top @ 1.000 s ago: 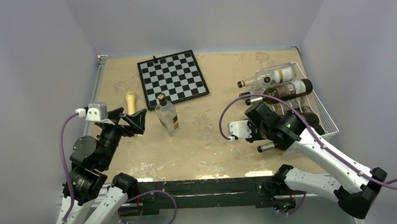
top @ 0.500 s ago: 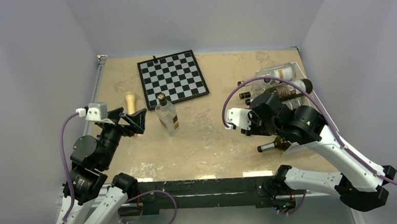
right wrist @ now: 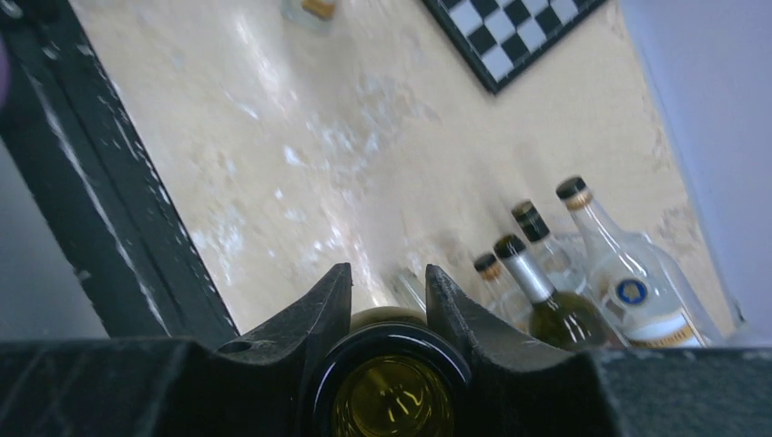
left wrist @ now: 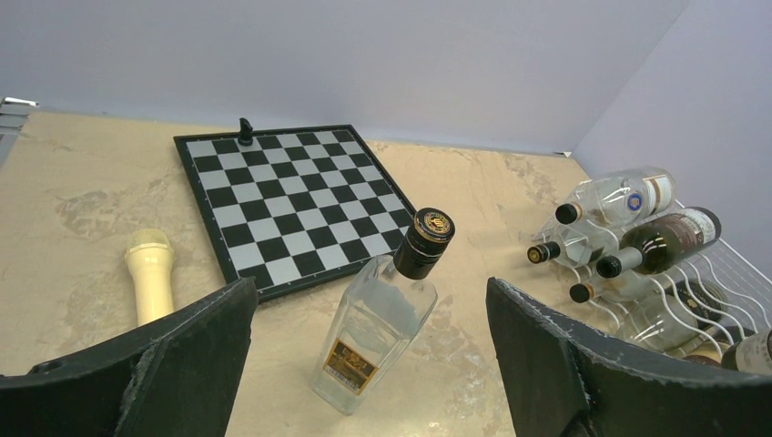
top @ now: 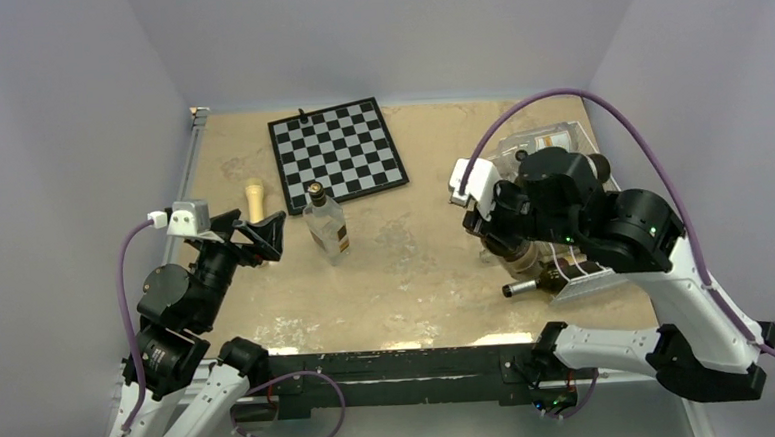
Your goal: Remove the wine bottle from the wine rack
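Gripping item: wine bottle (right wrist: 391, 396), dark glass, clamped in my right fingers (right wrist: 349, 293), held above the wine rack (top: 587, 281), near-left edge.
Step, by my judgement: removal under way; next calls for carrying it left, clear of the other bottles (right wrist: 546, 300), and setting it gently on the desk (top: 416, 267). Also my left fingers (top: 264, 237): spread wide, empty. Beyond: mottled beige desk, chessboard (top: 338, 151), plain lilac walls.

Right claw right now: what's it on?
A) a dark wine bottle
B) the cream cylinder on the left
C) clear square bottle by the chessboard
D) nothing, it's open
A: in the right wrist view the right claw sits closed around a dark wine bottle, while the clear square bottle stands apart beside the chessboard.
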### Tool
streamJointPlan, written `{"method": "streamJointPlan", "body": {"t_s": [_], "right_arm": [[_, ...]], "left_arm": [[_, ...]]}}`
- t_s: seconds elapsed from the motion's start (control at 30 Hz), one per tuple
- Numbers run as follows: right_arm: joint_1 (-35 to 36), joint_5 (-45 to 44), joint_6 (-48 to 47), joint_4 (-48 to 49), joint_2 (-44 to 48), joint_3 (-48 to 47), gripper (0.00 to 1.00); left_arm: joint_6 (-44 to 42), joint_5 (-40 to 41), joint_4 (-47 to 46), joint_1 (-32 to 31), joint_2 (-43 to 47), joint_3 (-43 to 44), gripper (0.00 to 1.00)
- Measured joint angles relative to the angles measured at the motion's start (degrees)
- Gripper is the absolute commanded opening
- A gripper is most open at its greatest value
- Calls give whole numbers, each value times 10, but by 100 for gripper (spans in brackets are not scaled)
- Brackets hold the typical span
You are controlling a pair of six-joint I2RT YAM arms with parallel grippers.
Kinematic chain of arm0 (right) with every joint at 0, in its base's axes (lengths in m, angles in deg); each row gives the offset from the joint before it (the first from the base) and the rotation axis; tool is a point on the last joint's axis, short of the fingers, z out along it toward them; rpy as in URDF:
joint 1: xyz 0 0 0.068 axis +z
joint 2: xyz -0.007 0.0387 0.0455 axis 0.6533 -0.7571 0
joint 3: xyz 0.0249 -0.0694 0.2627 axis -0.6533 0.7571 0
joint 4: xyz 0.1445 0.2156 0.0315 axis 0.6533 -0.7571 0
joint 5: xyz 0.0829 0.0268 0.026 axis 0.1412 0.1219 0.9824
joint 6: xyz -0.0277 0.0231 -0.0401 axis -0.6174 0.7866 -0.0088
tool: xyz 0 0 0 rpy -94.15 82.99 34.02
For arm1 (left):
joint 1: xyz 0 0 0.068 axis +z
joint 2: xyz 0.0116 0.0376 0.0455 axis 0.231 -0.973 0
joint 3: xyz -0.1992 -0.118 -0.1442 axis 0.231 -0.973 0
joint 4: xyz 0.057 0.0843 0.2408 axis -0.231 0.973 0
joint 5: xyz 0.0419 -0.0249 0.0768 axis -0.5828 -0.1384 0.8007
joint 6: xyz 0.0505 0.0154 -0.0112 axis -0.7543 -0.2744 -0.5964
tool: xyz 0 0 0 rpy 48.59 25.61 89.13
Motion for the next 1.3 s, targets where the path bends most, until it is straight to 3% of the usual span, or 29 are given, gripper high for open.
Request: {"method": "streamJointPlan", "body": {"t_s": [0.3, 0.67, 1.13, 1.3], "right_arm": [[1, 56, 129, 219, 41, 85, 0], [-1, -30, 233, 462, -122, 161, 0], [-16, -49, 239, 761, -230, 245, 0], [-16, -50, 221, 803, -268, 253, 0]], "left_arm": [[0, 2, 0, 0, 0, 0, 100], [0, 6, 0, 0, 0, 0, 100], [0, 9, 0, 0, 0, 0, 100], [0, 9, 0, 0, 0, 0, 100]]}}
